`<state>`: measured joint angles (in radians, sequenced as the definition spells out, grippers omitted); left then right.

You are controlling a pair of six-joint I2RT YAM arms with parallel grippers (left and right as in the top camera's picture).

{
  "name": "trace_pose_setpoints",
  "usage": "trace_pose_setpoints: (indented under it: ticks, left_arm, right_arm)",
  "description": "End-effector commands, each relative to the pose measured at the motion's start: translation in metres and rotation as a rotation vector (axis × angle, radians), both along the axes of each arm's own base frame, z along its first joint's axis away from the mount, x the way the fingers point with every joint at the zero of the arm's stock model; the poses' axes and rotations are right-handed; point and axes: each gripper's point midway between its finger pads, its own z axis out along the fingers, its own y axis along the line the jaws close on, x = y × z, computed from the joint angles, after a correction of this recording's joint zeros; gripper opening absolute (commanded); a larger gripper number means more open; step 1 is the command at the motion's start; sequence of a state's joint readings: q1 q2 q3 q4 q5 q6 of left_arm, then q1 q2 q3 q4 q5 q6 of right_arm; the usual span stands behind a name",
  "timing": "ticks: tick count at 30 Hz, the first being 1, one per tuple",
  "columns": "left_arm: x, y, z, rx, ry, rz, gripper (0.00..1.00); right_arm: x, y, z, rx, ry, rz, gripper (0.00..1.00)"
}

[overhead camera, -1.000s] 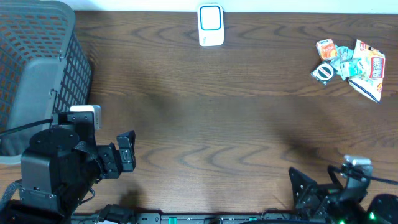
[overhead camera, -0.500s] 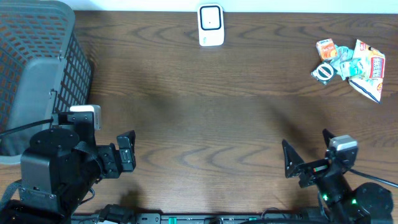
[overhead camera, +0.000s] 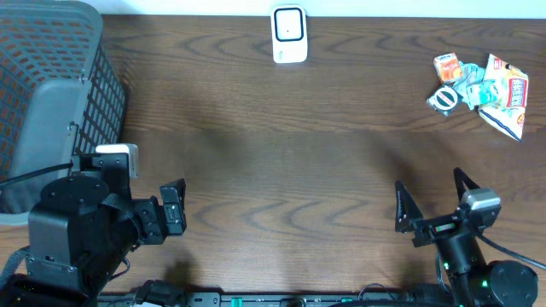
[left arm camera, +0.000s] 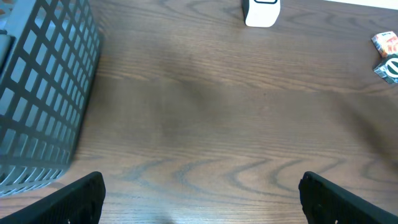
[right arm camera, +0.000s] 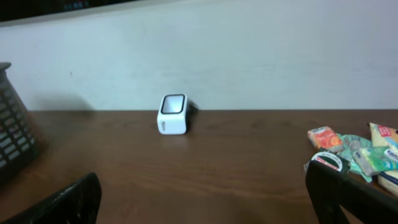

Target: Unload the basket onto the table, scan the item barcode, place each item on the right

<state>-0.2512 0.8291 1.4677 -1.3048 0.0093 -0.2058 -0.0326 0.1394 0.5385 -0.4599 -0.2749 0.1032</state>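
1. The left pincer (left arm camera: 202, 182) is released, its jaws wide with nothing between them, high over the near left of the worktop (overhead camera: 281, 162).
2. The right pincer (overhead camera: 429, 182) is also released and empty. It sits near the front right edge and points toward the far side.
3. The packets (overhead camera: 482, 85) lie in a small heap at the far right corner, well apart from both pincers.
4. In the heap, an orange pack (overhead camera: 447, 66) lies at the far left, a round ring (overhead camera: 444, 100) at the near left, and a white-and-red bag (overhead camera: 509, 89) on the right, with teal wrappers between them. No barcode can be made out.
5. The white scanner (overhead camera: 289, 34) stands upright at the far edge, about mid-width, well apart from the heap.
6. A grey basket (overhead camera: 51, 85) fills the far left corner, beside the left arm.
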Motion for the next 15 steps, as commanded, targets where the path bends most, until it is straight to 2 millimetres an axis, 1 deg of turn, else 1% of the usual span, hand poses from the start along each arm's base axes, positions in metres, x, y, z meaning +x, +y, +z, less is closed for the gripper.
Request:
trace_pose_setpoints:
  ticks: [1,4,6,9,15]
  left_arm:
    - [0.0,0.001,0.003,0.001,-0.008,0.004,0.98]
    - [0.0,0.001,0.003,0.001,-0.008,0.004,0.98]
    - [0.0,0.001,0.003,0.001,-0.008,0.004,0.98]
    - [0.0,0.001,0.003,0.001,-0.008,0.004,0.98]
    - [0.0,0.001,0.003,0.001,-0.008,0.004,0.98]
  right_arm:
    - [-0.006,-0.002,0.006,0.02,-0.038,-0.011,0.99]
    - [-0.008,-0.002,0.013,0.008,-0.085,-0.01,0.99]
    - [-0.007,-0.003,0.014,-0.021,-0.107,-0.015,0.99]
    - [-0.004,-0.006,0.007,-0.056,-0.102,-0.03,0.99]
    - [0.0,-0.011,-0.009,-0.057,-0.108,-0.055,0.99]
